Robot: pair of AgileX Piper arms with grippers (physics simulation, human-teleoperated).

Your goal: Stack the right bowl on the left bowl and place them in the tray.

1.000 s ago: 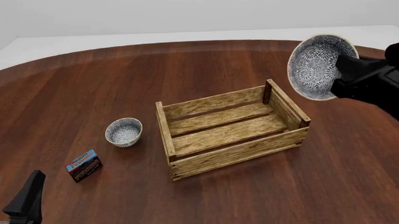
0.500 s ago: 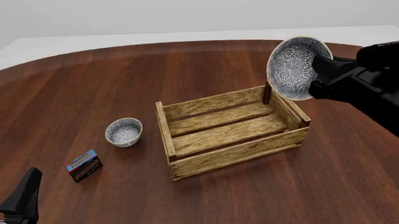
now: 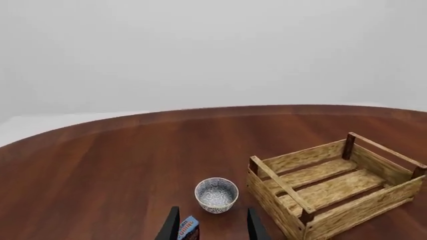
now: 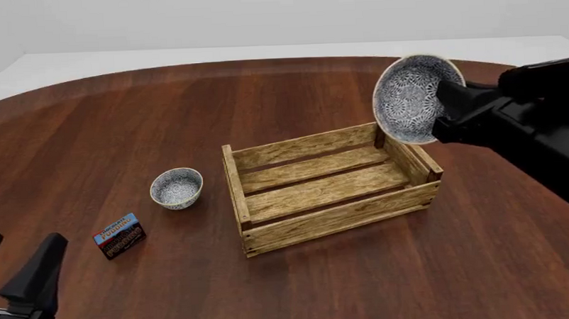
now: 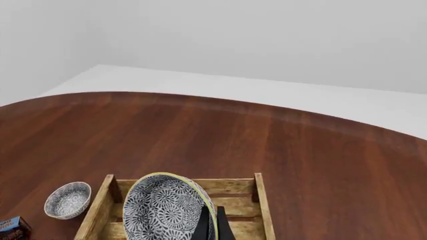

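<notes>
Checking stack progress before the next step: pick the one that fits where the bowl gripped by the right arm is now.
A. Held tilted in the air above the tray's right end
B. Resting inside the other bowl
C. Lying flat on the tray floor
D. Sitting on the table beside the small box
A: the right gripper holds the right bowl tipped on edge in the air over the right end of the tray, while the left bowl sits alone on the table.

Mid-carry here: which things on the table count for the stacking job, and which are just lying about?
Job: right bowl held in the right gripper; left bowl on the table; tray.
Lying about: small blue-red box.
</notes>
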